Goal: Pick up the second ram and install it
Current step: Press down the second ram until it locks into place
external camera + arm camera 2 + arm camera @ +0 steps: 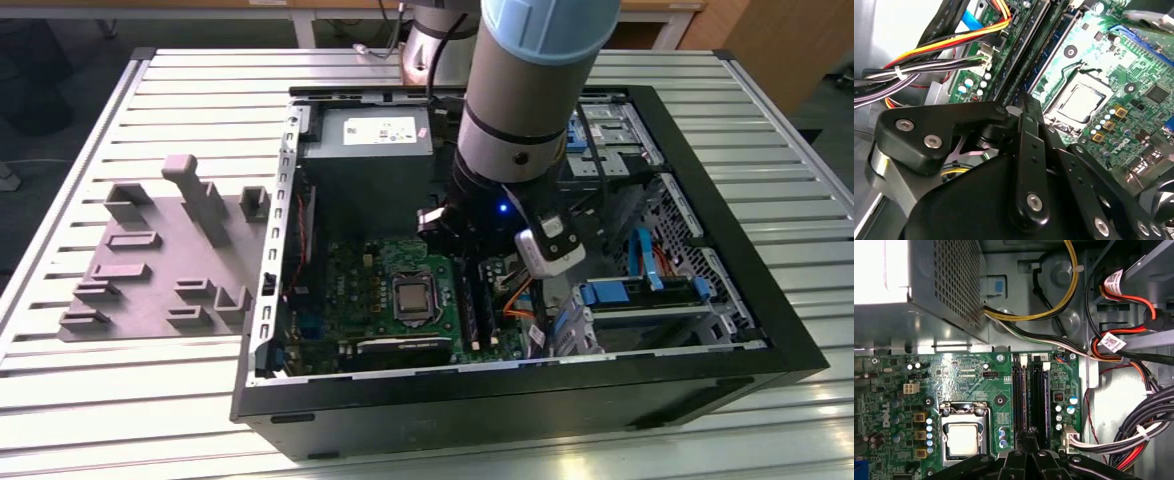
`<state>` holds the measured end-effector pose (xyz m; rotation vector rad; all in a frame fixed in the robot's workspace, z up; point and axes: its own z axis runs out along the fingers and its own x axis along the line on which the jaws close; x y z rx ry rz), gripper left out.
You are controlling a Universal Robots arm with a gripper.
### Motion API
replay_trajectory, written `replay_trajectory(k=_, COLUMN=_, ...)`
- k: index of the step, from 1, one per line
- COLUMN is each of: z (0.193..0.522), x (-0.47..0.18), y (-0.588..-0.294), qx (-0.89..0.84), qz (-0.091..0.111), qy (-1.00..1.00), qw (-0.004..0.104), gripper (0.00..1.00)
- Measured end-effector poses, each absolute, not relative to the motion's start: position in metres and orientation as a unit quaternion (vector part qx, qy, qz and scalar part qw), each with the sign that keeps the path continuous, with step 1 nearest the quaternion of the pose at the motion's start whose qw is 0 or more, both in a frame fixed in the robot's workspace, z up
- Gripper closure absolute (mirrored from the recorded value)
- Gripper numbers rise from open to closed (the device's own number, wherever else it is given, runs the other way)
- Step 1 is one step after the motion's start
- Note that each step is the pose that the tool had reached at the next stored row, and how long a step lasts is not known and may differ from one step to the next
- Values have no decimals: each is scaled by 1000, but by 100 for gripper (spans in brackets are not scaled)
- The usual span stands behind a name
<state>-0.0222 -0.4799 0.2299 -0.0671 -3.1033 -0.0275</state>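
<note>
**One arm bows deep into the open case, gripper over the memory slots**

Reaching steeply down from the back of the computer case (534, 400), the arm (534, 90) hangs its gripper (1026, 439) just above the motherboard (964, 375), fingertips drawn together. The second ram (1022, 390) appears to stand edge-on in the slot line directly beneath those tips (whether they pinch it is hidden), a placement suited to pressing it home. Off to the exterior view's left, the grey fixture block (160, 260) sits well apart from the case.
</note>
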Motion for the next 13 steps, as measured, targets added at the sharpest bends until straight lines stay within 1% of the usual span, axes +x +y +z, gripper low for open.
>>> replay_trajectory(k=1, z=230, x=-22, y=-480, qx=-22, qz=-9, qy=-1000, qw=19, gripper=89)
replay_trajectory(k=13, z=221, x=-22, y=-480, qx=-21, qz=-9, qy=-1000, qw=19, gripper=89)
